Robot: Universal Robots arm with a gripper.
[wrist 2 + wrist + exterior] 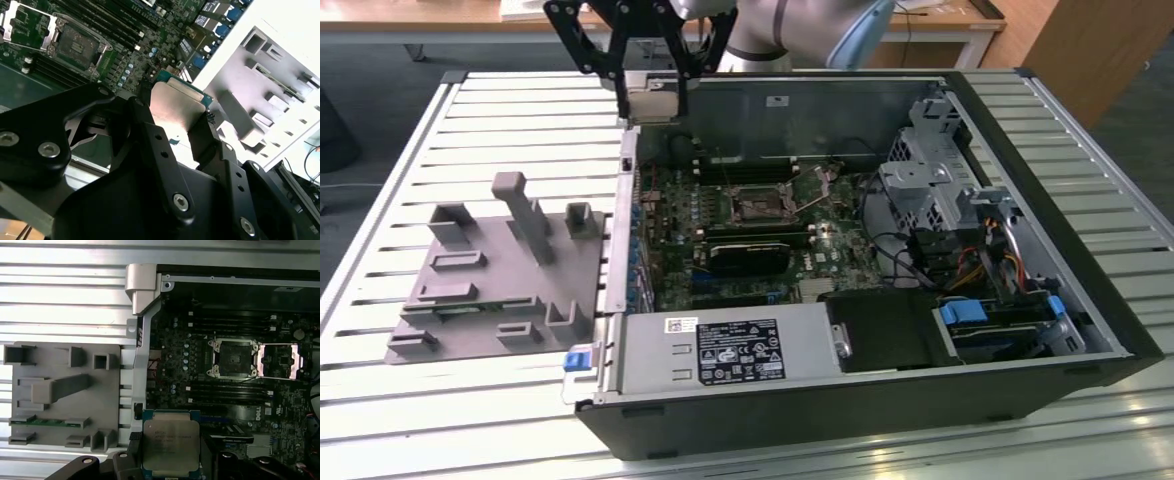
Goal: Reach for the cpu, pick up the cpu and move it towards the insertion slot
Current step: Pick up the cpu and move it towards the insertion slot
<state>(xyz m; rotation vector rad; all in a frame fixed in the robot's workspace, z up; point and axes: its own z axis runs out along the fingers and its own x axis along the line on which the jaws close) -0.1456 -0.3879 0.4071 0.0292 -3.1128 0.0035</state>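
Note:
My gripper hangs high over the far left corner of the open computer case in the exterior view, shut on the cpu. In both wrist views the cpu, a flat square chip with a shiny silver top, sits clamped between the black fingers. The insertion slot lies on the motherboard in the middle of the case, well below and to the exterior view's right of the gripper. It shows a dark centre and a silvery frame, with its metal lid folded open beside it.
A grey plastic plate with upright posts lies on the slatted metal table, at the case's left in the exterior view. Inside the case are a black card, memory slots, a drive cage, cables and the power supply.

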